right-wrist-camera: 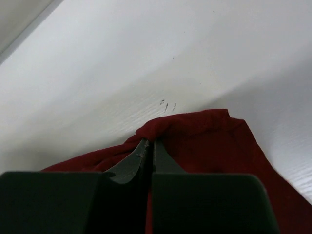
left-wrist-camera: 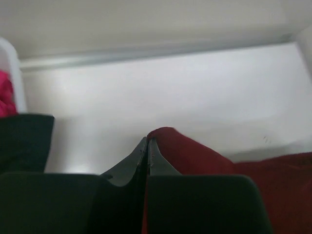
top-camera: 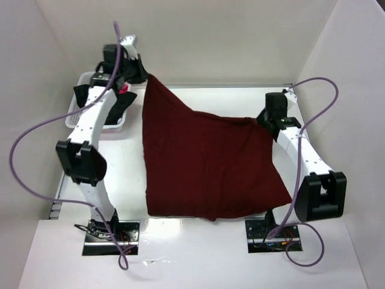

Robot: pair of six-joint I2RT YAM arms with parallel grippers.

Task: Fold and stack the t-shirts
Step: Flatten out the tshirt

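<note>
A large maroon t-shirt [top-camera: 204, 162] hangs stretched between my two grippers above the white table, its lower edge drooping toward the near side. My left gripper [top-camera: 143, 73] is shut on its far left corner, raised high; in the left wrist view the cloth [left-wrist-camera: 195, 153] bulges beside the shut left gripper [left-wrist-camera: 147, 140]. My right gripper [top-camera: 260, 119] is shut on the shirt's right corner, lower down; the right wrist view shows the shirt's red fabric [right-wrist-camera: 209, 141] folded over the right gripper [right-wrist-camera: 149, 143]. A black t-shirt [top-camera: 123, 99] and a pink cloth lie in the basket.
A white mesh basket [top-camera: 75, 114] stands at the far left under my left arm; its rim [left-wrist-camera: 12, 73] shows in the left wrist view. White walls close in the table at the back and both sides. Purple cables loop from both arms.
</note>
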